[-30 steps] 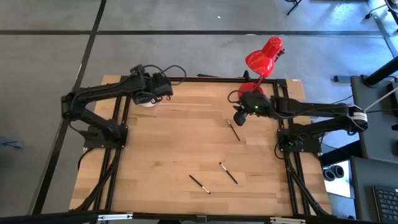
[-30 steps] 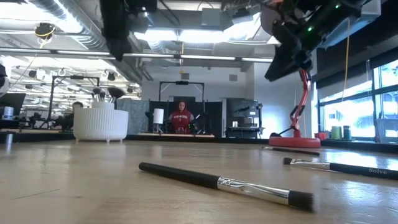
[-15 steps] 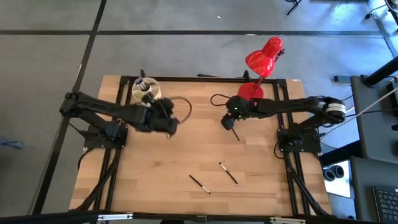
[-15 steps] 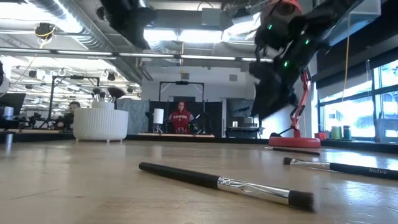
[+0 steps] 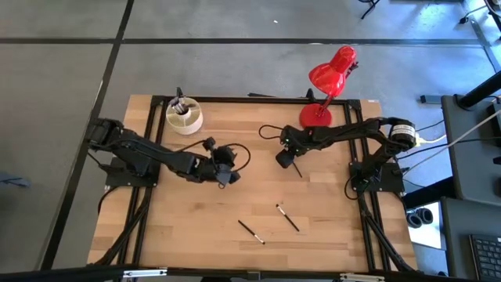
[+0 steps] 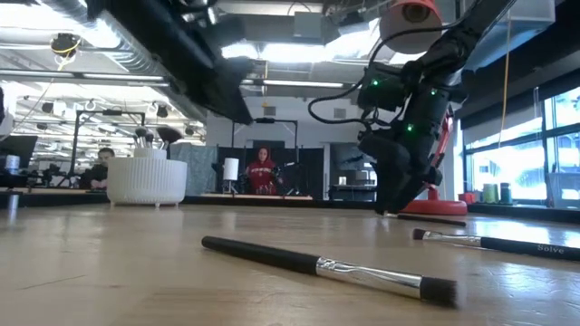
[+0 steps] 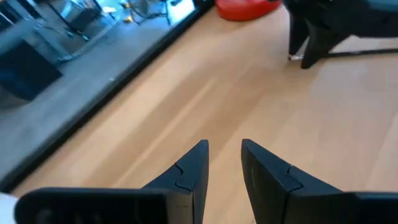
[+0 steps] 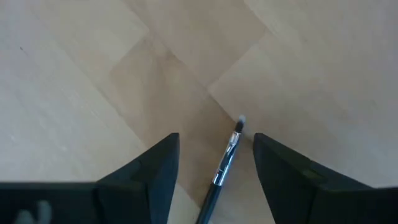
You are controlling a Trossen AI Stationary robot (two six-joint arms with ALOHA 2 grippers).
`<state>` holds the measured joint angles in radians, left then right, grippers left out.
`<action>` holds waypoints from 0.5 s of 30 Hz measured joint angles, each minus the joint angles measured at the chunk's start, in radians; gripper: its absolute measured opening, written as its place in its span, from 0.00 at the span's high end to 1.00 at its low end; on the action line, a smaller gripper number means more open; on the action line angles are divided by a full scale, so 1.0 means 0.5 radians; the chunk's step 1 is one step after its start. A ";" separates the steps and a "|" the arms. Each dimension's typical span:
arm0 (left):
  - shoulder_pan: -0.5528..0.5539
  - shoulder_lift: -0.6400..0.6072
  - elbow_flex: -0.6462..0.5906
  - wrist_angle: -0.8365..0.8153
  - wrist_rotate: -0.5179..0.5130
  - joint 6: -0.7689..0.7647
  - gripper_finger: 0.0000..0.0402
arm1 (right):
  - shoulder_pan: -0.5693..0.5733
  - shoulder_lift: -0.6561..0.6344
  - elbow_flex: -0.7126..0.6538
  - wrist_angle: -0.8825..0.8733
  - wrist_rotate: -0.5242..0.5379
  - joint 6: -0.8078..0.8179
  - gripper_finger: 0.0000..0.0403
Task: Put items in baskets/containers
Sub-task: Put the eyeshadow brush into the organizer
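Note:
A cream-white cup stands at the table's far left with several brushes upright in it; it also shows in the low view. Three dark brushes lie flat on the wood: one at the far right, two near the front. My right gripper is open and low over the far-right brush, one finger on each side of its tip end, apart from it. My left gripper is open and empty over bare wood near the table's middle.
A red desk lamp stands with its round base at the far right edge, just behind my right gripper, and its head beyond the table. Black frame rails run along both table sides. In the low view a person sits far off in the room.
My left gripper has gone from above the cup toward the table's near edge and right, to the middle, and the cup now shows uncovered. My right gripper has gone toward the table's left edge and down to the far-right brush. The brushes have kept still.

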<state>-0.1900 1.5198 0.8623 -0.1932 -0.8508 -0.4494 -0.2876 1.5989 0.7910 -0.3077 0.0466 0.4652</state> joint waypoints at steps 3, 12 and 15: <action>0.041 0.064 -0.023 0.073 0.089 -0.002 0.77 | 0.006 0.030 0.005 -0.008 0.021 0.005 0.55; 0.095 0.248 -0.043 0.241 0.209 -0.055 0.77 | 0.006 0.132 0.004 -0.008 0.094 0.001 0.90; 0.097 0.313 -0.043 0.281 0.212 -0.075 0.77 | 0.006 0.144 0.002 0.033 0.094 -0.027 0.98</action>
<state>-0.1413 1.6763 0.8406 -0.0529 -0.7448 -0.4871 -0.2844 1.6710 0.7921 -0.2910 0.0935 0.4516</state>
